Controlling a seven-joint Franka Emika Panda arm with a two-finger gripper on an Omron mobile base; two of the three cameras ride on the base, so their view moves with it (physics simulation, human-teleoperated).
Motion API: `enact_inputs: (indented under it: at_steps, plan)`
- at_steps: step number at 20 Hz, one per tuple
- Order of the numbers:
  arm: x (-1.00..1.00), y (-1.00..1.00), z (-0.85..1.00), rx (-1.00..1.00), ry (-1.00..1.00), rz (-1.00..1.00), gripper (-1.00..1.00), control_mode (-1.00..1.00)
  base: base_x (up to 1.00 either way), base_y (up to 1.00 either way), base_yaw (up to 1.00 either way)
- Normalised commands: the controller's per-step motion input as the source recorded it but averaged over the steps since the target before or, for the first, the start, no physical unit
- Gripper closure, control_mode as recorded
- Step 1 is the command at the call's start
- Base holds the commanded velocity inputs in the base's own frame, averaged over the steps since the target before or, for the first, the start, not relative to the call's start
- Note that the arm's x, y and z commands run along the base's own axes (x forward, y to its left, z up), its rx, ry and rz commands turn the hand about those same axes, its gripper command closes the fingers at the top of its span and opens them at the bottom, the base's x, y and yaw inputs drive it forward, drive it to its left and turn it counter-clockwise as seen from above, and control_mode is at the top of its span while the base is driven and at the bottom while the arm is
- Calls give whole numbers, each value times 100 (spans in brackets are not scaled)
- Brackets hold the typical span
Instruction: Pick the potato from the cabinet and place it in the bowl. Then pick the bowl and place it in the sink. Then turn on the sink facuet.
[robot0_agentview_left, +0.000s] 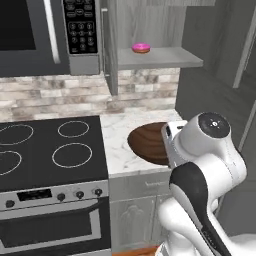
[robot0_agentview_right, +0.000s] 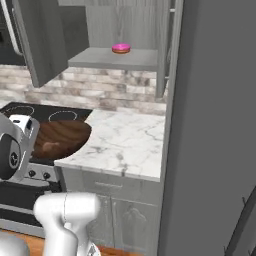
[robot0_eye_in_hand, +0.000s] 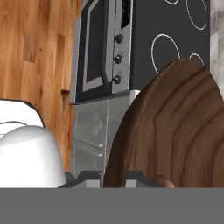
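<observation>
My gripper (robot0_eye_in_hand: 113, 177) is shut on the rim of the dark-brown wood-grain bowl (robot0_eye_in_hand: 175, 127), with one fingertip on each side of the rim. The bowl (robot0_agentview_left: 146, 141) hangs over the front part of the marble counter beside the stove, and my arm hides its right part. From the other side the bowl (robot0_agentview_right: 62, 137) overlaps the stove's corner. A small tan lump, the potato (robot0_agentview_right: 50, 146), lies inside the bowl, and the potato (robot0_eye_in_hand: 164, 181) peeks out near my fingertips. The grey cabinet (robot0_agentview_left: 160, 58) stands open above. The sink and its faucet are out of view.
A pink doughnut (robot0_agentview_left: 141, 48) sits on the cabinet shelf (robot0_agentview_right: 115, 58). A microwave (robot0_agentview_left: 40, 35) hangs over the black stove (robot0_agentview_left: 50, 150). The marble counter (robot0_agentview_right: 125, 142) ends at a tall grey panel (robot0_agentview_right: 215, 125) on the right. The open cabinet door (robot0_agentview_right: 42, 40) juts out.
</observation>
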Motion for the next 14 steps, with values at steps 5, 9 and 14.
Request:
enact_inputs:
  at_steps: [5,9,14]
  plan:
    - [0,0,0,0,0,0,100,100,-53,49,77]
    - [0,0,0,0,0,0,100,100,-4,25,100]
    - [0,0,0,0,0,0,100,100,-1,22,100]
